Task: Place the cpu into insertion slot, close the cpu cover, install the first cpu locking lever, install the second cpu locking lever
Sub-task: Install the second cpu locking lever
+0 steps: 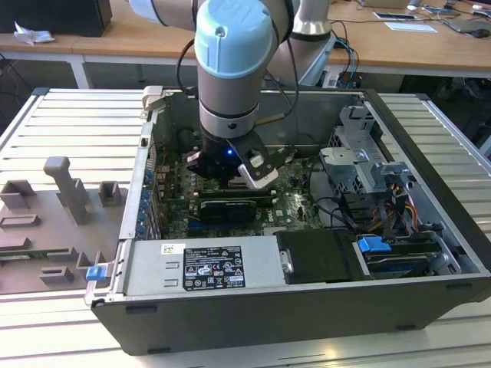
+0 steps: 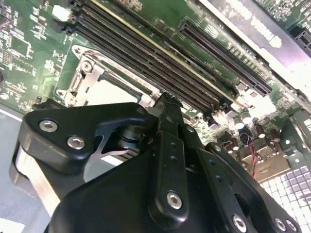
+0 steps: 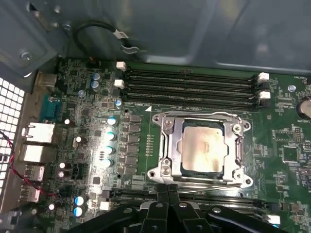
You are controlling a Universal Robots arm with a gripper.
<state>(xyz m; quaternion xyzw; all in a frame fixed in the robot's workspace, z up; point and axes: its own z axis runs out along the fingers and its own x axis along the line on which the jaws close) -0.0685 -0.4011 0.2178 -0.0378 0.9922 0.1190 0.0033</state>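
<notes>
Black gripper (image 3: 167,190) fingers, pressed together and holding nothing, point down beside the silver-rimmed square insertion slot (image 3: 201,148), near its edge. Inside lies the pale silver-grey square cpu (image 3: 201,147), the thin silver cpu cover (image 3: 170,145) closed around it. Overhead, the arm stands upright in the open grey computer case (image 1: 430,138).

Exterior view sits off to the side and up high, looking down into the open computer case (image 1: 307,253) with the arm in the middle. First wrist view looks straight down on the motherboard (image 3: 146,145) from pretty close. Second wrist view is way closer, angled past the gripper (image 2: 167,104). Both wrist views catch the insertion slot (image 3: 201,148) and the memory slots (image 3: 189,87).
</notes>
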